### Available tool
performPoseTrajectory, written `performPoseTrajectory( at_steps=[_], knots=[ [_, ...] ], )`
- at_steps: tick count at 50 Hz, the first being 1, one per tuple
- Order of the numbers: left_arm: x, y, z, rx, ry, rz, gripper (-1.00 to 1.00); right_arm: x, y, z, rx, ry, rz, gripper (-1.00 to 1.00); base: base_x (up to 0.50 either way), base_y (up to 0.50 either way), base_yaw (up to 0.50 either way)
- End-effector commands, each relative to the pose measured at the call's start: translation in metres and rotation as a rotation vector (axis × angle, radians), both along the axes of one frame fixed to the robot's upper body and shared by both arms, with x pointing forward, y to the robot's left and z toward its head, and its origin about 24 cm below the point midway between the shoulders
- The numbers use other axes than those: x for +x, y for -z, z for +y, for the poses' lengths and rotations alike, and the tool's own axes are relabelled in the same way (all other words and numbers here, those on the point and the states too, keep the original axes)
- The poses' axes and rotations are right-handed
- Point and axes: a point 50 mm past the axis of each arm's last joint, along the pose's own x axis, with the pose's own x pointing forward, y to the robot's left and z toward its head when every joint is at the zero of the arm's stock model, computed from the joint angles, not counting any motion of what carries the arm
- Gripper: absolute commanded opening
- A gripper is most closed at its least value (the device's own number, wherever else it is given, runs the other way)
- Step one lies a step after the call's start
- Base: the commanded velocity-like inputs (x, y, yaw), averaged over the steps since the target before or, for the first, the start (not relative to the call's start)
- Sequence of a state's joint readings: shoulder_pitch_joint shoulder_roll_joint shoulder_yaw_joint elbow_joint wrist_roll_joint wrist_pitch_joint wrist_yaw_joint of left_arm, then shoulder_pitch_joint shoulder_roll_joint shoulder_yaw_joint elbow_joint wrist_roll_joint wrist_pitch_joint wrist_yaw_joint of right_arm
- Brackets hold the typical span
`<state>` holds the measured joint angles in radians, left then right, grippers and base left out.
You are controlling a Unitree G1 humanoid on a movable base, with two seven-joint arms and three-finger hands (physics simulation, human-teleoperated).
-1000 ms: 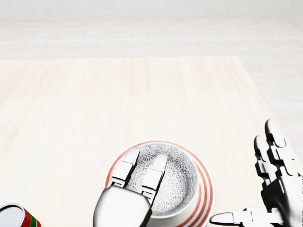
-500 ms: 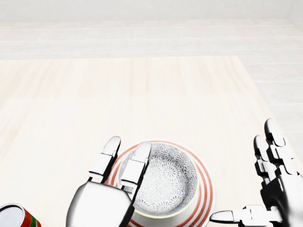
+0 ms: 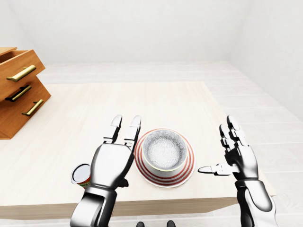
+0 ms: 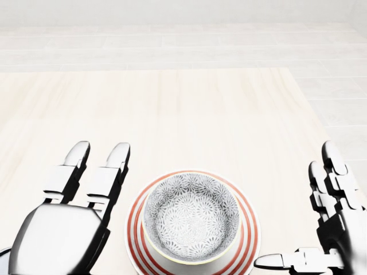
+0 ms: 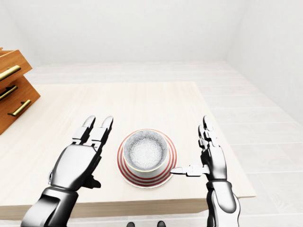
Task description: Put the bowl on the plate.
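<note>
My left hand (image 4: 63, 223) is open, fingers (image 4: 109, 169) straight and pointing to the top of the head view, w/ nothing in it. It sits just left of the plate (image 4: 250, 232), apart from the rim – a strip of bare table shows between my fingers and the red stripes. In the left-eye view the same hand stands btwn the can (image 3: 82, 174) and the plate, partly covering the can, so only its pale lid and a bit of red side show at the hand's lower left.

My right hand (image 4: 332, 223) is also open: fingers up, thumb (image 4: 281, 262) stretched sideways toward the plate. Thumb tip is near the plate's right edge but not touching. Nothing held there either.

The bowl (image 4: 190, 217) – white, grey flower pattern inside, pale yellowish rim – sits upright on the plate, roughly centred, w/ the plate's red and white rings showing round it. No finger of either hand touches the bowl. Bowl looks empty.

Plate and bowl rest on the light wood table (image 3: 156, 101), near its bottom edge in the eye views and toward the right half of the top. On the table's far left a wooden drawer unit (image 3: 16, 92) stands w/ brass handles; its top drawer is pulled out. Beyond the table – pale plank floor (image 3: 246, 94) and white walls.
</note>
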<state>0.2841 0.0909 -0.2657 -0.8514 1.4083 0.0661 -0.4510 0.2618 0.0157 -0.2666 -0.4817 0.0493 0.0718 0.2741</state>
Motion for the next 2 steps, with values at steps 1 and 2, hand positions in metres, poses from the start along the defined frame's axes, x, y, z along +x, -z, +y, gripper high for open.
performPoseTrajectory(
  at_steps=[1, 2],
  knots=[
    [-0.002, -0.0097, 0.0194, -0.021, -0.043, 0.007, 1.0, -0.002, -0.0044, -0.0004, -0.004, 0.004, -0.009, 1.0, 0.0, 0.0, 0.0],
    [-0.0014, -0.0094, 0.0209, -0.023, -0.047, 0.009, 1.0, -0.0021, -0.0045, -0.0006, -0.003, 0.005, -0.01, 1.0, 0.0, 0.0, 0.0]
  ],
)
